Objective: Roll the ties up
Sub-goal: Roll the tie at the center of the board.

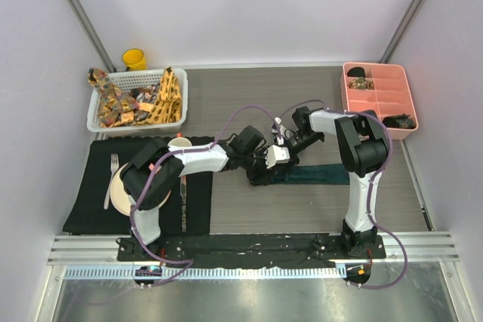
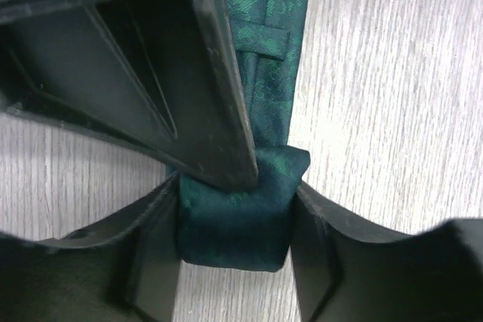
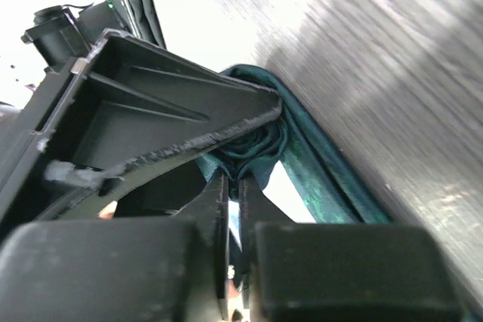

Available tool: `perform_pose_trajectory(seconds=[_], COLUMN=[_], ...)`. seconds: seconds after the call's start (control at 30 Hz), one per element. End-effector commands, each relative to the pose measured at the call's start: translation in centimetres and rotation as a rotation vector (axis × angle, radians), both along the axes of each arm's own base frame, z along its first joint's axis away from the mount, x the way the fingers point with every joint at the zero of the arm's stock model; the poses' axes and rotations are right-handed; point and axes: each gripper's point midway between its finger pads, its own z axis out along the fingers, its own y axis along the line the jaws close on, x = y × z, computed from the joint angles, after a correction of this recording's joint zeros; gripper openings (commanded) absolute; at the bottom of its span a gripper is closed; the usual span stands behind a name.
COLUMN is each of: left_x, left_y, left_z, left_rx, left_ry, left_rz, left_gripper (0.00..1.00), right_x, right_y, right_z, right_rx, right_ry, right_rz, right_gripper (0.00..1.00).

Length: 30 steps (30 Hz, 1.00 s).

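A dark teal tie (image 1: 324,174) lies flat across the middle of the table, its left end rolled up. In the left wrist view that roll (image 2: 234,224) fills the gap of my left gripper (image 2: 235,201), and both fingers (image 2: 332,254) touch its sides. The flat length (image 2: 272,50) runs away from the roll. My right gripper (image 3: 234,179) is nearly shut, its tips pinching folds at the roll's centre (image 3: 253,148). From above, the left gripper (image 1: 259,173) and right gripper (image 1: 281,157) meet at the tie's left end. Shiny patterned packets (image 1: 162,99) fill a white basket (image 1: 102,122).
A pink divided tray (image 1: 392,103) stands at the back right with dark rolled items in it. A yellow cup (image 1: 134,59) sits behind the basket. A black placemat (image 1: 94,186) at the left holds a plate (image 1: 119,190), a fork (image 1: 111,179) and a cup (image 1: 179,142).
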Motion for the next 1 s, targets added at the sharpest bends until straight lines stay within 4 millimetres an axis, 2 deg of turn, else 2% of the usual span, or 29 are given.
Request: perform_pose_trajectory(seconds=[0.0,0.1,0.13,0.23,0.33,0.5,0.53,0.7,0.73,0.87,0.9,0.97], left_x=[-1.4,-0.9,-0.8,0.2,1.4,3.0,3.3,3.4,3.1,1.3,1.2,1.6], left_y=[2.4,1.6,1.3,0.1,-1.2,-1.8,-1.8,-0.8,-0.8,0.6,0.6,0.3], left_z=[-2.6,-1.4,-1.0,0.9,3.6,7.5,9.2,12.9,13.1,9.8,8.1,7.8], left_rx=[0.106,0.059,0.043,-0.023,-0.107,-0.204,-0.235,-0.331,-0.345,-0.165,-0.108,-0.096], left_ry=[0.084,0.066,0.063,0.026,-0.028,-0.136,-0.172,-0.288,-0.290,-0.198,-0.161,-0.121], left_rz=[0.014,0.005,0.000,0.003,0.017,0.065,0.079,0.115,0.106,-0.013,-0.032,-0.026], left_gripper=[0.61,0.71,0.77,0.84,0.98,1.00,1.00,1.00,1.00,1.00,1.00,1.00], right_x=[0.7,0.7,0.7,0.6,0.7,1.3,1.4,2.0,2.0,1.9,1.8,1.8], right_y=[-1.6,-3.0,-3.3,-4.3,-5.2,-6.1,-6.2,-5.9,-5.8,-5.4,-5.3,-5.0], right_z=[-3.3,-4.3,-4.5,-5.4,-6.1,-7.1,-7.2,-6.9,-6.8,-6.7,-6.7,-6.6], right_rx=[-0.096,-0.147,-0.161,-0.214,-0.265,-0.344,-0.352,-0.355,-0.353,-0.340,-0.336,-0.325], right_ry=[-0.025,-0.022,-0.025,-0.031,-0.033,-0.040,-0.040,-0.072,-0.077,-0.101,-0.103,-0.100], right_rz=[-0.002,-0.017,-0.018,-0.020,-0.022,-0.035,-0.036,-0.021,-0.012,0.018,0.022,0.019], right_gripper=[0.01,0.01,0.01,0.01,0.01,0.01,0.01,0.01,0.01,0.01,0.01,0.01])
